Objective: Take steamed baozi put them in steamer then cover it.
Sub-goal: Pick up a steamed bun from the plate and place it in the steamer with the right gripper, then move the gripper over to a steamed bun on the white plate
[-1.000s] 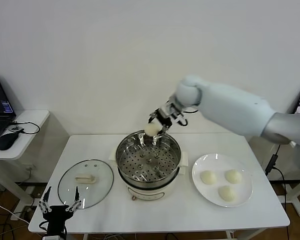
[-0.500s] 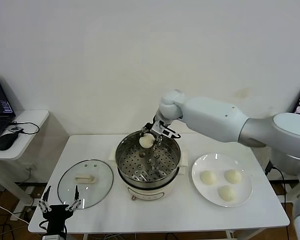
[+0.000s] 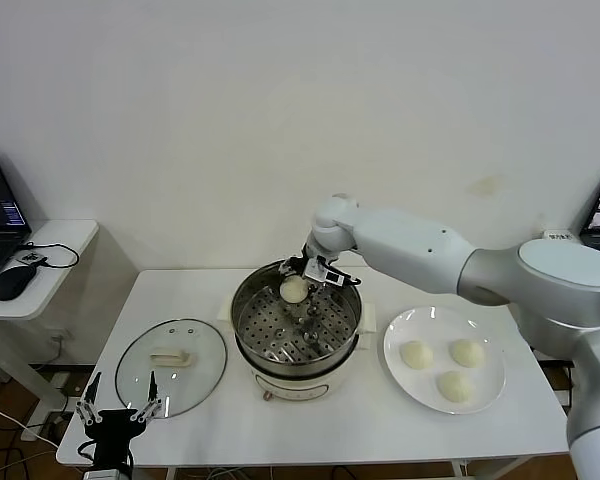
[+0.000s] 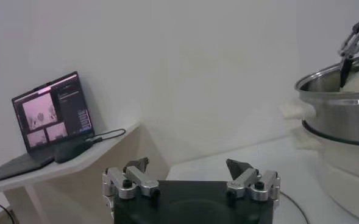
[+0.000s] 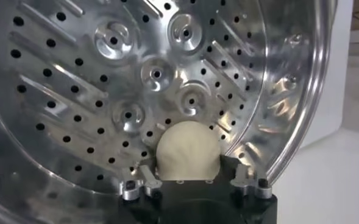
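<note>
Centre frame, over the steamer (image 3: pixel 298 325): right pincer (image 3: pixel 308 272) releasing one baozi (image 3: pixel 294 289), placing step. Left pincer (image 3: pixel 120 414) spread, lower left.

Steamer (image 3: pixel 296 325) mouth open; right gripper (image 3: pixel 313 272) with bun (image 3: pixel 294 289) occupies far rim. Tray near half free. Lid (image 3: pixel 171 365) lies left, plate (image 3: pixel 487 394) right.

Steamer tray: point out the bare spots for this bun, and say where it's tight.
The steamer tray is bare in its middle and front. The right gripper is releasing a baozi against the back wall, the tight spot. Three buns wait on the plate. The left gripper is parked open, low beside the table.
</note>
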Controlling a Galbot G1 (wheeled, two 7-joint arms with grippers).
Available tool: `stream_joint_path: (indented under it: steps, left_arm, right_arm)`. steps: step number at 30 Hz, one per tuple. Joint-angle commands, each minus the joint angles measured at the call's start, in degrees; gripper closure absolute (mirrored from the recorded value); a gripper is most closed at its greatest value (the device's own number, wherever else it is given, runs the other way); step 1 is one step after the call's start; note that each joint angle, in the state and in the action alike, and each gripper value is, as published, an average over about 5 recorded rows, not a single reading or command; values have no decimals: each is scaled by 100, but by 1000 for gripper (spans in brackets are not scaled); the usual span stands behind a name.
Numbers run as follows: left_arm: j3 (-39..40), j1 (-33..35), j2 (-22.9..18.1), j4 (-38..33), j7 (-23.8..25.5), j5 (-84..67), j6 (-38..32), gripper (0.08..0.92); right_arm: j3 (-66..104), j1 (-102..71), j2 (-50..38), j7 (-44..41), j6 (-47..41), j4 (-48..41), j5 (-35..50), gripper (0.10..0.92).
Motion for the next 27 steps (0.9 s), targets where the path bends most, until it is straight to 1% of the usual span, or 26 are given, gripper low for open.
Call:
stream_joint_path:
  steps: [1,4,6,9,12,16,20,27]
  left_arm:
    - [-5,1,7,-50,2,-17,14,177]
    - [-49,-3,14,-73,6,-34,18,177]
    - [-85,4,21,-99,8,-57,19,177]
    - [-120,2,48,-122,11,-82,26,177]
    - [-116,-31,84,-105,17,-87,37,177]
    - [-99,-78,138,-100,27,-92,50,177]
    - [-91,-99,192,-99,29,-104,53,177]
    - [-65,-108,235,-106,34,-93,58,177]
  right_arm:
    - [-6,645,-534,-239,-1186,855,1470,206]
    - [-76,1101,-1097,-536,-2196,1501,2349,203]
    - [-96,1320,-1546,-728,-2798,1941,2728,203]
    - [-119,1543,-2227,-953,-3549,2576,2987,202]
    - [-184,1629,-2876,-1075,-4040,3112,3078,203]
    - [-250,1560,-3847,-1115,-4340,3625,3015,203]
    - [-224,1211,-4640,-1103,-4348,3881,2628,203]
    - [432,-134,-5327,-1093,-4243,3962,1915,202]
